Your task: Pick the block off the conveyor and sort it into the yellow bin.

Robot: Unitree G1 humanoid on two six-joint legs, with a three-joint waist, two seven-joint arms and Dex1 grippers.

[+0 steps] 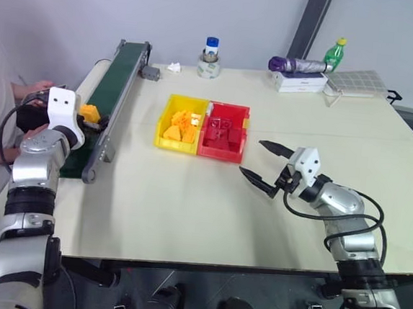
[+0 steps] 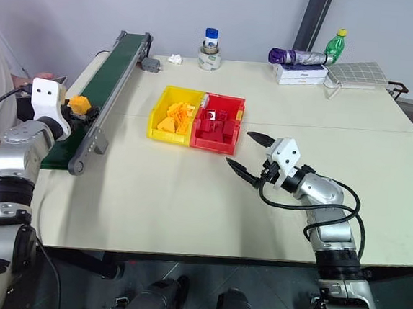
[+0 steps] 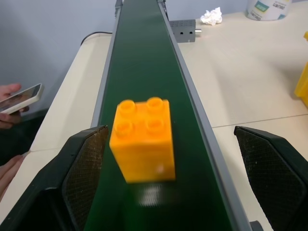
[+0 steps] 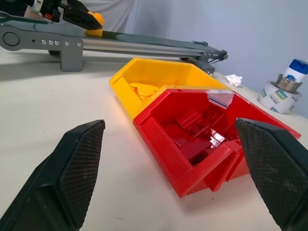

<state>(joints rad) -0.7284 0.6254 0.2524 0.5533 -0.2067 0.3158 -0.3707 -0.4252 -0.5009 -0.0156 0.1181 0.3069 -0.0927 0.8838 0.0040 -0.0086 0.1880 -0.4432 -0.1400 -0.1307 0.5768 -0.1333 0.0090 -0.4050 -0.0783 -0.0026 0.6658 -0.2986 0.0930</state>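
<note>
your left end effector (image 3: 163, 183) is straddling the block (image 3: 143, 139) on the conveyor (image 3: 139, 57), fingers spread wide and gripping nothing, while the right end effector (image 1: 267, 165) is hovering open near the red bin.

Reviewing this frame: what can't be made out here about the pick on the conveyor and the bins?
- Whether the left gripper touches the block: the left wrist view shows open jaws either side, but the block's base is blurred.
- The conveyor near end: in the left eye view the left arm covers it.
- How many pieces lie in the yellow bin: too small and heaped.
- The red bin far corner: the right gripper finger cuts it off in the right wrist view.
</note>
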